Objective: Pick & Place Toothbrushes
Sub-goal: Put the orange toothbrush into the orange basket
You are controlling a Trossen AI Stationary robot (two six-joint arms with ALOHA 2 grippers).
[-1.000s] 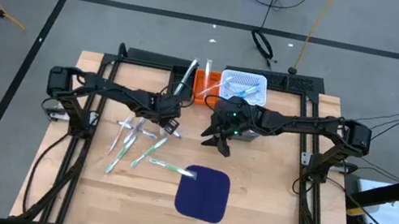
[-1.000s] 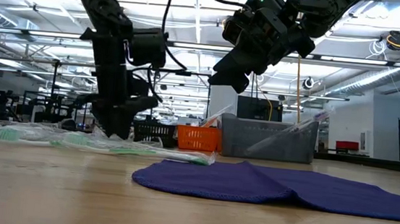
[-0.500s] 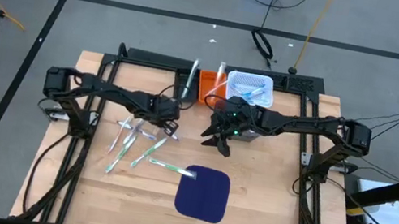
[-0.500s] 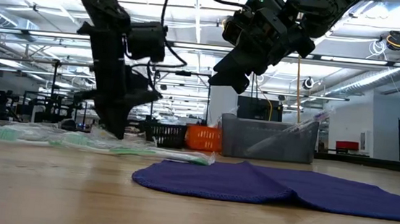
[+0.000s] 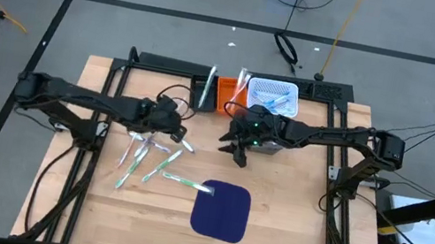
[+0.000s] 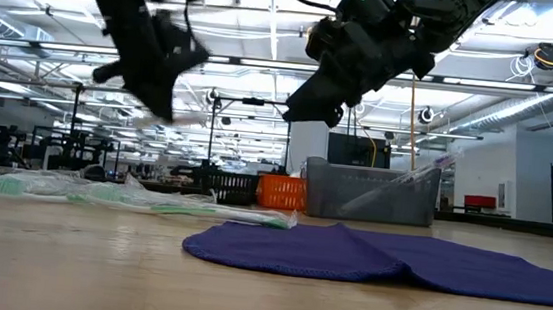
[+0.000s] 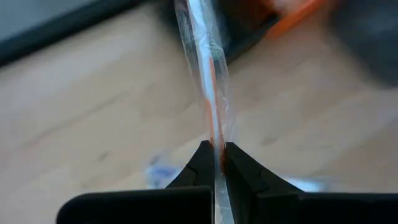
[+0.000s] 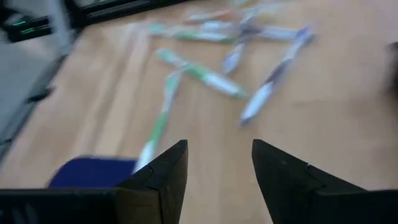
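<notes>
Left pincer point(image 5: 181, 140) has risen over the pile point(image 5: 148, 157) on the desk point(image 5: 96, 199), lifted well clear in the low view. It's pinching a wrapped toothbrush point(image 7: 208, 93), so that one looks not dropped yet. Right pincer point(image 5: 230, 149) hangs between pile and grey bin point(image 5: 272, 94), fingers spread, empty. Some brushes already stand in the bins; most lie left of the mat point(image 5: 221, 210).

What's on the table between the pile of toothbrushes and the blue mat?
In the high view, one wrapped toothbrush bridges the pile of toothbrushes and the blue mat, its end reaching the mat's edge.
</notes>
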